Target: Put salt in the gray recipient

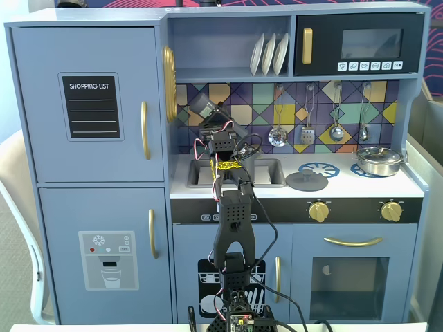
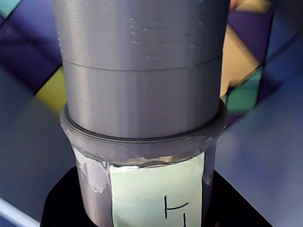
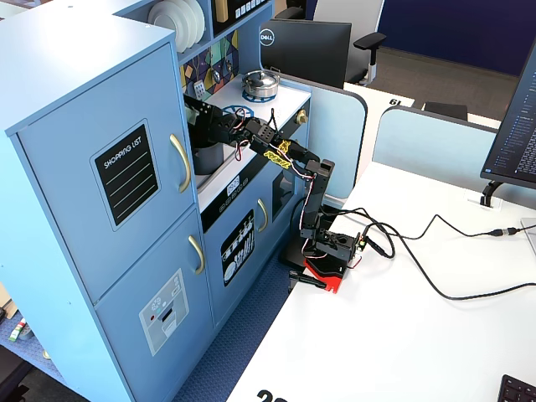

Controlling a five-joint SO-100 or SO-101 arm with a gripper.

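My gripper (image 2: 151, 210) is shut on the salt (image 2: 142, 94), a dark-gray cylinder with a light-green label and a paler top that fills the wrist view. Black jaws show on both sides of its lower part. In a fixed view the gripper (image 1: 212, 123) holds the salt (image 1: 202, 108) tilted in the air above the sink (image 1: 266, 181), in front of the tiled wall. In a fixed view from the side, the gray recipient (image 3: 208, 157) stands in the sink area just below the gripper (image 3: 199, 115). From the front the arm hides it.
A flat gray round lid (image 1: 306, 181) lies on the counter right of the sink. A shiny steel lidded pan (image 1: 378, 160) sits on the right burner. Utensils (image 1: 336, 131) hang on the wall. The tall cabinet (image 1: 90, 104) stands close on the left.
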